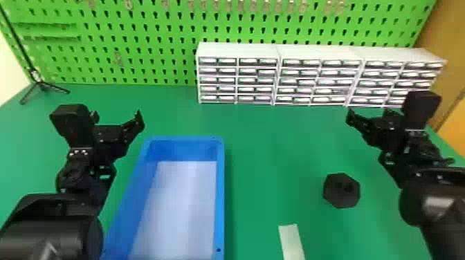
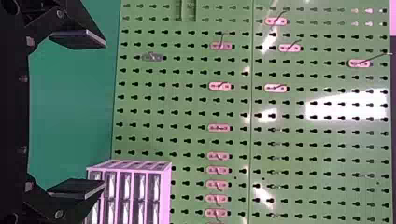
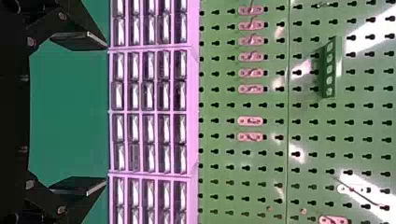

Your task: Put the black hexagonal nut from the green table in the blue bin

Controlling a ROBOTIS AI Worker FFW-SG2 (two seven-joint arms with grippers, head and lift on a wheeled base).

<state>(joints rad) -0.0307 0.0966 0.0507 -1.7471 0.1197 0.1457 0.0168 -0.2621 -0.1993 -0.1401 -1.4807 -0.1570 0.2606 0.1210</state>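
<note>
Smooth and matt across the green desk (image 1: pixel 270 152). At left, smooth and plastic-looking for the blue bin (image 1: pixel 220 193), with a soft sheen along the walls. At right, dull, dark finish on the black hexagonal nut (image 1: pixel 340 200) (plastic or coated metal, hard to tell). At the far side, glossy, glare-streaked pegboard (image 1: pixel 148 45) and plastic-looking drawer cabinets (image 1: pixel 238 51) with shiny fronts. Near, flat matt finish on the pale strip (image 1: pixel 292 242).

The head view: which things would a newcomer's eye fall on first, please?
Probably first the long blue bin with its pale bottom, left of centre on the green table. Next may come the black hexagonal nut, dark against the green, to the bin's right. Behind them, white drawer units stand before a bright green pegboard.
</note>
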